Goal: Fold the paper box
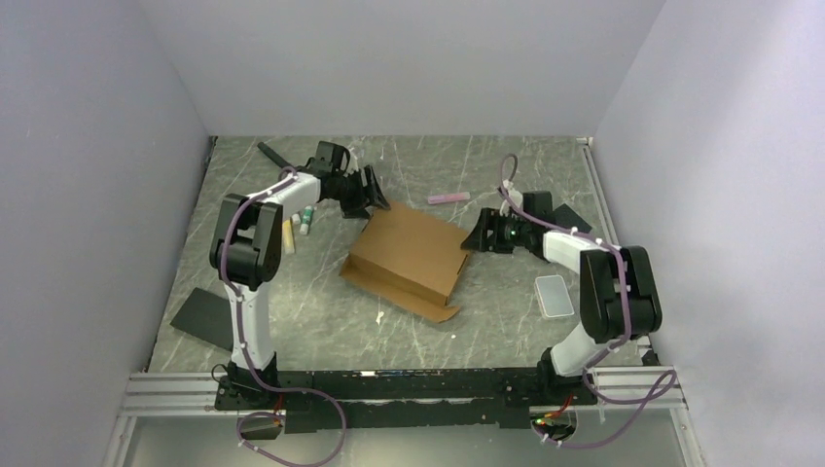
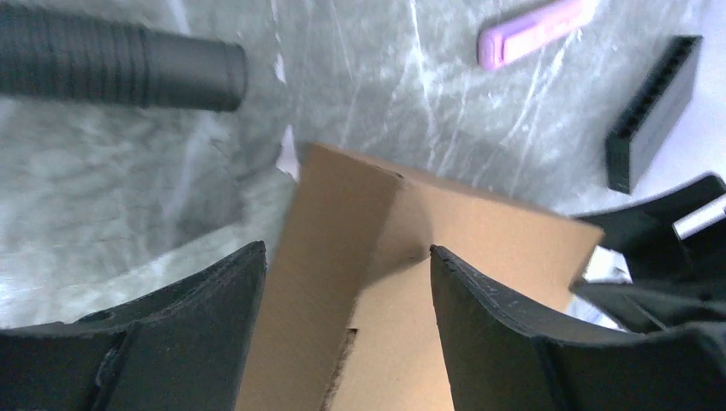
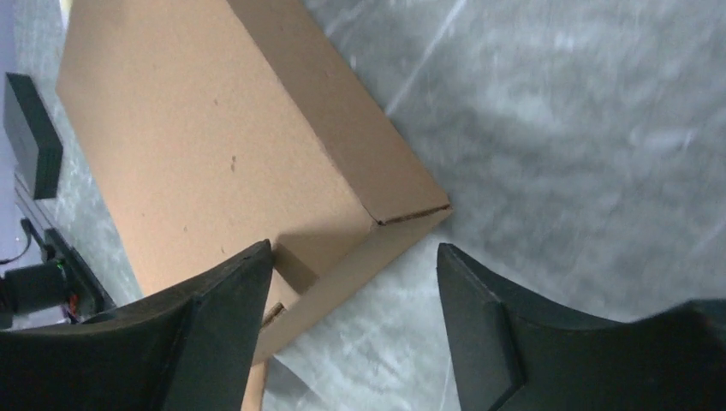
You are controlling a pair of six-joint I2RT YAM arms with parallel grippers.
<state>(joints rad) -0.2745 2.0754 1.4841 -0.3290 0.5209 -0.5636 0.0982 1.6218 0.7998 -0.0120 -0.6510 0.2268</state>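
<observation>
- Paper box [image 1: 409, 258] sits mid-table [image 1: 321, 321], turned at a slant between my two arms. Its broad top panel faces up, and a flap lies flat on the table along its near edge.
- My left fingers [image 1: 373, 197] are at the box's far-left corner and spread wide. In the left wrist view cardboard fills most of the gap, but a strip of table shows beside one finger. Nothing is clamped.
- My right fingers [image 1: 477, 236] are at the box's right side, also well apart. One finger is over the box corner and the other over bare table. No hold on anything.
- Pink bar [image 1: 448, 197] lies just beyond the box.
- Clear lid [image 1: 555, 295] lies near my right arm.
- Black pad [image 1: 202, 316] lies at the table's left edge.
</observation>
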